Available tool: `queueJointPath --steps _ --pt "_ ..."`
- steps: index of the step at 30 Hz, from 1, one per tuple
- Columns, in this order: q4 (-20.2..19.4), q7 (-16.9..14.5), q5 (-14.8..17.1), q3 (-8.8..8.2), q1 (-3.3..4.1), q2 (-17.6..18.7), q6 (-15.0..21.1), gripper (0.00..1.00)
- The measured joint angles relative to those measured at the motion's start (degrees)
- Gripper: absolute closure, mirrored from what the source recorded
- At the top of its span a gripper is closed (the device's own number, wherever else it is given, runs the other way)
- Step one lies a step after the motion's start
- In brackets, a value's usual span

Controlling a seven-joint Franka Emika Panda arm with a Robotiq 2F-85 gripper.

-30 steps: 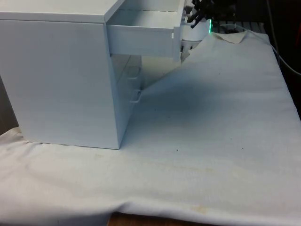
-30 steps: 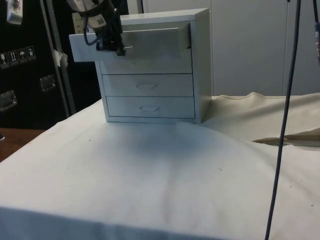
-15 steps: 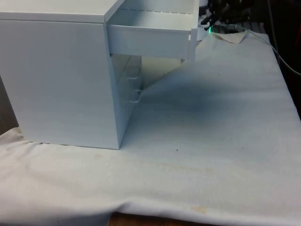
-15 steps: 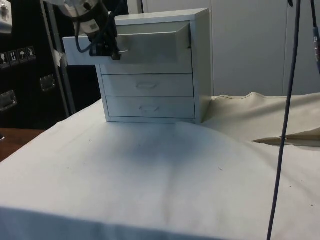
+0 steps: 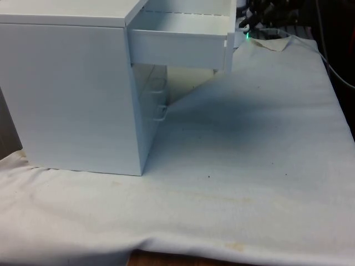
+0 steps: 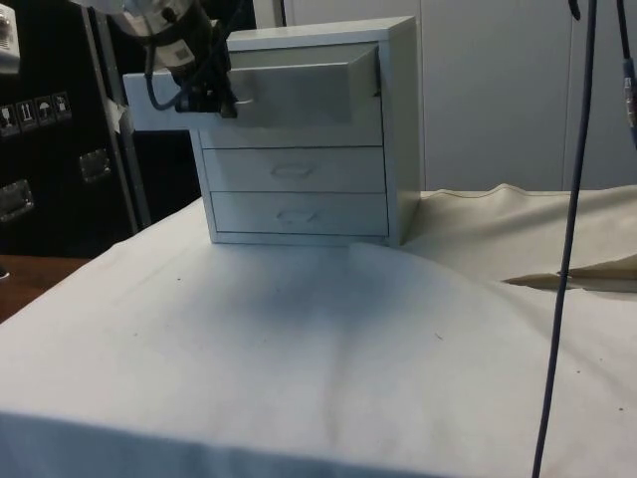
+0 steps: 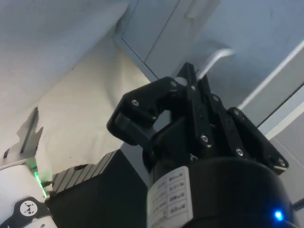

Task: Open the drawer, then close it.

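A white chest of drawers (image 5: 72, 88) (image 6: 398, 129) stands on the cloth. Its top drawer (image 5: 177, 47) (image 6: 299, 90) is pulled far out, and its inside looks empty. The two lower drawers (image 6: 294, 169) are closed. My black gripper (image 6: 214, 95) (image 5: 247, 25) (image 7: 187, 76) is at the front panel of the top drawer. The wrist view shows the fingers (image 7: 156, 95) pinched together on the drawer's metal handle (image 7: 213, 59) (image 6: 244, 100).
White cloth (image 5: 249, 144) covers the table before and beside the chest. A black cable (image 6: 567, 239) hangs down at the side view's right. A fold of cloth (image 6: 567, 274) lies near it. Dark cabinets (image 6: 50, 129) stand behind the gripper.
The top drawer slid further out with the gripper on its handle during the first half second. Since then both have barely moved.
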Motion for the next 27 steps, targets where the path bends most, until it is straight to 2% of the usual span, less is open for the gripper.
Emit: queueJointPath --steps 4,5,6,13,14,15,16,17,19,23,27 --pt "0.0 0.11 0.0 0.06 0.0 0.06 0.0 0.74" --pt "0.0 0.11 0.0 0.06 0.0 0.06 0.0 0.63" --pt "0.0 0.11 0.0 0.06 -0.06 0.06 0.0 0.63" --pt "0.0 0.11 0.0 0.0 -0.11 0.06 0.0 0.27" --pt "0.0 0.11 0.0 0.0 -0.11 0.06 0.0 0.17" --pt "0.0 0.11 0.0 0.0 -0.11 0.06 0.0 0.12" --pt "0.0 0.11 0.0 0.0 -0.11 0.06 0.0 0.12" --pt "0.0 0.11 0.0 0.0 -0.11 0.06 0.0 0.04" --pt "0.0 0.29 0.06 0.17 -0.11 0.11 0.0 0.0" --pt "0.11 2.58 0.11 1.55 -0.06 0.86 0.0 0.0" --pt "0.23 3.55 0.4 1.95 -0.06 1.26 0.17 0.0"
